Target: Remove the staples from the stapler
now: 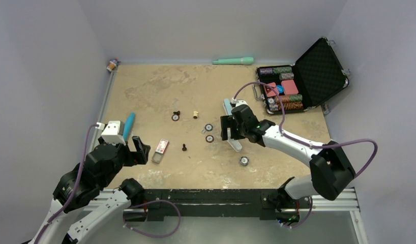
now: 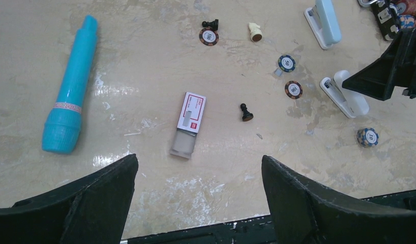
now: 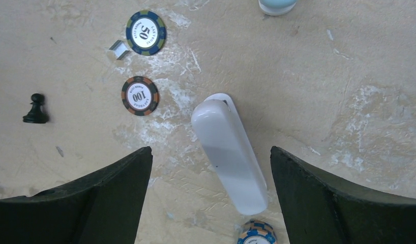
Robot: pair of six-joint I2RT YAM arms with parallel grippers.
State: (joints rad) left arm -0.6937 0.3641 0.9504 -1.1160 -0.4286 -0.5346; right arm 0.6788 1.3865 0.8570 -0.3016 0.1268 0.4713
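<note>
- Right gripper [image 3: 210, 152] spread wide, straddling white stapler half [image 3: 230, 160], apart from it.
- Blue half [image 3: 277, 5] cut off at wrist view's top.
- Left gripper [image 2: 198, 160] spread, empty.

There's the left arm [image 1: 89, 178], folded back close to its base, left gripper [image 1: 136, 152] facing forward, jaws spread wide and empty. Over on the other side the right arm [image 1: 292, 142] stretches toward the middle, right gripper [image 1: 230, 131] tipped downward, jaws wide apart, gripping nothing.

Left end effector [image 2: 197, 160] hangs spread wide above the beige counter [image 2: 145, 40]; bright blue plastic stick [image 2: 68, 91] left, red-and-white box [image 2: 189, 122] centre, white stapler half [image 2: 346, 94] right
</note>
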